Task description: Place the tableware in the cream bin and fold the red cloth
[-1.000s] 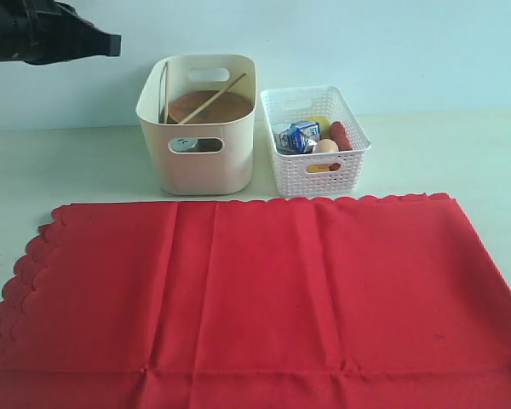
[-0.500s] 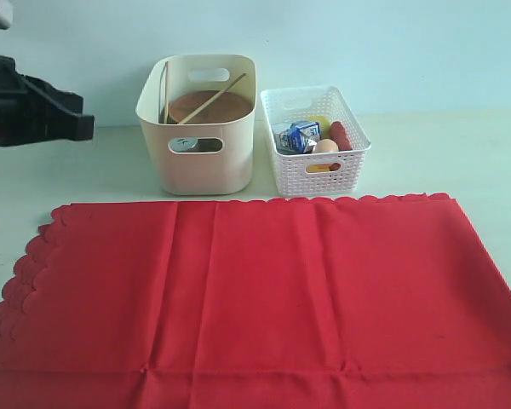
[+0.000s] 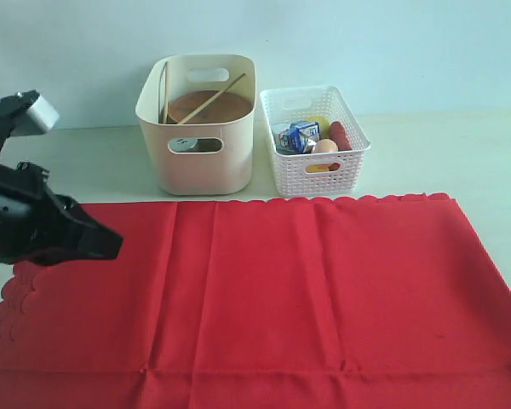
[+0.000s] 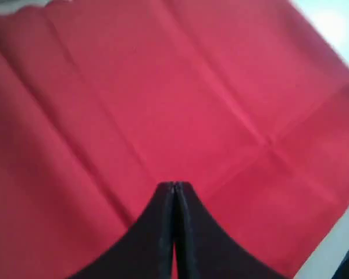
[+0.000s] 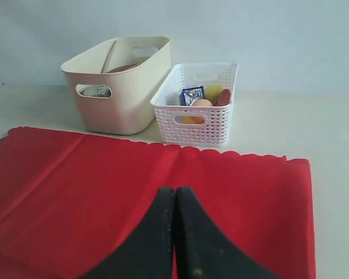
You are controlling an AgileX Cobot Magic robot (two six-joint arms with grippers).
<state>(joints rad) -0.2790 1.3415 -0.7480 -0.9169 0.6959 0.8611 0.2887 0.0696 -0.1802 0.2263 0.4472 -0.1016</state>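
Note:
The red cloth (image 3: 264, 294) lies spread flat over the front of the table, scalloped along its far and left edges. Behind it stands the cream bin (image 3: 198, 128) holding the round brown plate (image 3: 209, 106), wooden chopsticks (image 3: 213, 98) leaning across it, and a steel cup (image 3: 184, 145) seen through the handle cut-out. My left gripper (image 3: 112, 244) hovers over the cloth's left part, shut and empty; in the left wrist view (image 4: 174, 186) its fingers press together above the red cloth (image 4: 163, 104). My right gripper (image 5: 175, 190) is shut and empty above the cloth (image 5: 104, 192), out of the exterior view.
A white lattice basket (image 3: 315, 136) right of the cream bin holds a small blue-white carton (image 3: 301, 135), an egg (image 3: 325, 146) and other foods. Bare pale table (image 3: 443, 153) lies to the right of the basket and left of the bin.
My left arm has come down from the upper left, past the bin's level, to hover over the cloth's left part. Its jaws stayed shut. The cloth and bins have not moved.

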